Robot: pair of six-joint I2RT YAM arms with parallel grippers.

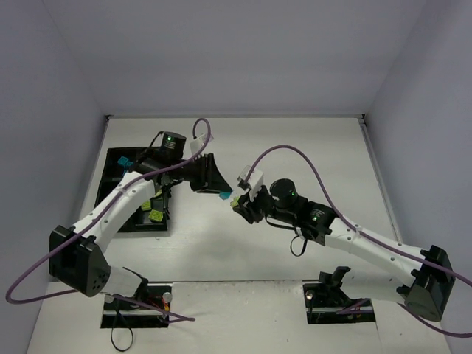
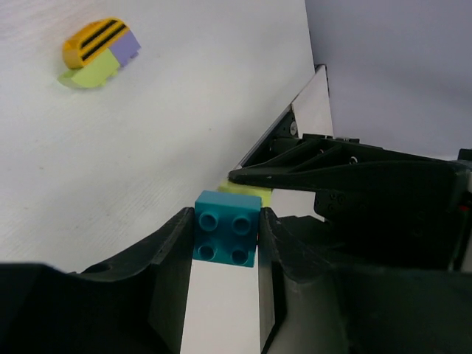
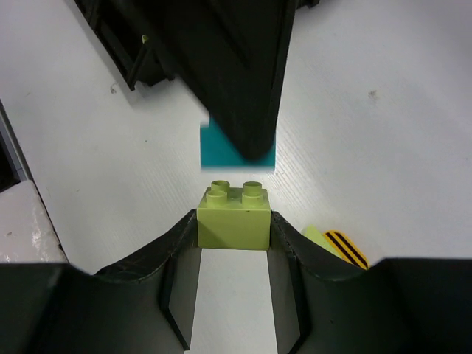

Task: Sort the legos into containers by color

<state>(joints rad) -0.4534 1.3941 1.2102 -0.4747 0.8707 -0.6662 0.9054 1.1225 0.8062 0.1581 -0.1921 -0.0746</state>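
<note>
My left gripper (image 1: pixel 221 194) is shut on a teal-blue lego (image 2: pixel 227 228) and holds it above the table, right of the black tray (image 1: pixel 118 166). My right gripper (image 1: pixel 237 204) is shut on a lime lego (image 3: pixel 232 219), studs pointing at the left gripper. The two bricks face each other tip to tip; the right wrist view shows a small gap between the lime one and the teal one (image 3: pixel 221 151). A stack of orange, purple and lime pieces (image 2: pixel 99 51) lies on the table below; it also shows in the right wrist view (image 3: pixel 343 248).
The tray holds a teal brick (image 1: pixel 125 162) at its far end and lime bricks (image 1: pixel 155 214) at its near end. The left arm crosses over the tray. Side walls stand close on both sides of the table.
</note>
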